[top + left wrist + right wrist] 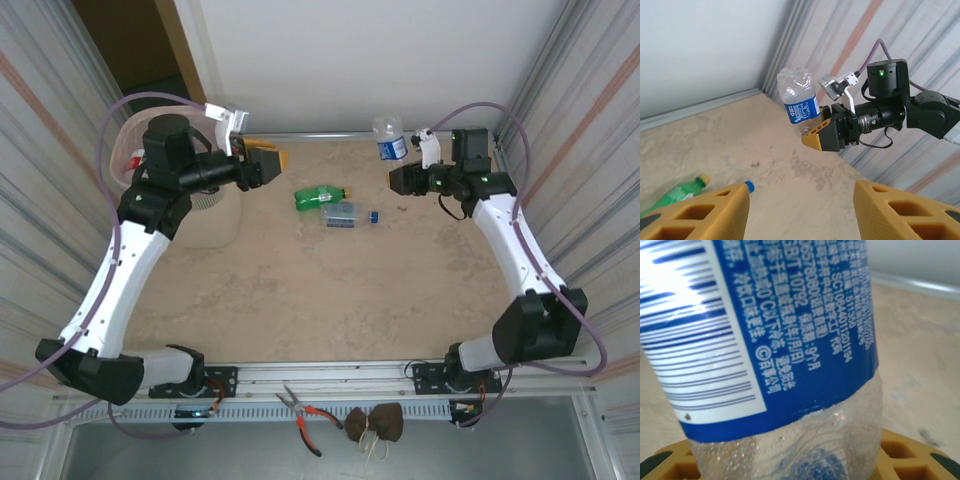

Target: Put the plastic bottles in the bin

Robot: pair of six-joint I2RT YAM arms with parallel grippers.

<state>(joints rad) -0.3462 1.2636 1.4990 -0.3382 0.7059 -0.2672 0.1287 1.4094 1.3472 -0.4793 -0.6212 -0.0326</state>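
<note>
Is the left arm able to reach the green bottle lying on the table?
Probably yes. The left arm has its jaws open and empty well higher than the green bottle, with bare table around it. The small clear bottle lies on the bottle's other side, out of the way.

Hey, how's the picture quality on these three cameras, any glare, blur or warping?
Right wrist: glare washes out the barcode at upper left on the blue-labelled bottle, and the table behind is soft. Left wrist: that bottle and the right gripper are sharp, the back wall is bright. Top external: even light, faint shadows, side walls splay outward from the wide lens.
</note>
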